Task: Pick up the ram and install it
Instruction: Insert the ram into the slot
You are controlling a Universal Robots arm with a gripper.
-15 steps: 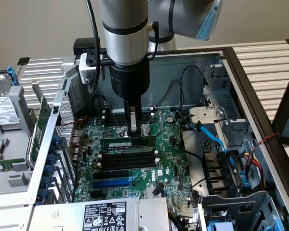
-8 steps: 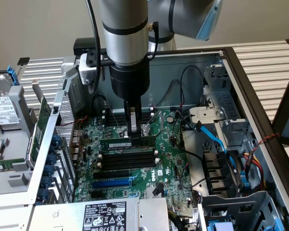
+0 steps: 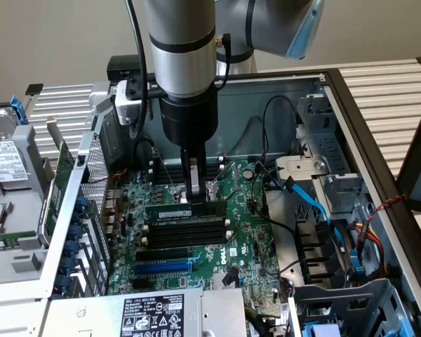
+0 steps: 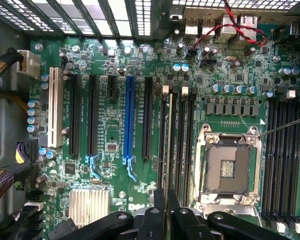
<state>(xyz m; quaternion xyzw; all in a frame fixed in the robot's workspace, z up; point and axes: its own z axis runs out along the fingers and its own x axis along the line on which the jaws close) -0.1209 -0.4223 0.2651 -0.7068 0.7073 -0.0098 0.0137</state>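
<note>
Right up close, my gripper [image 4: 167, 199] pinches the ram [image 4: 168, 145] tight. It stands on its edge at the black memory slots [image 3: 186, 235]. Going from the exterior view's left: a hard drive [image 3: 1, 158], then the open computer case [image 3: 266, 105] with the green board [image 3: 249, 232] inside, then the ribbed grey table [image 3: 393, 77].
</note>
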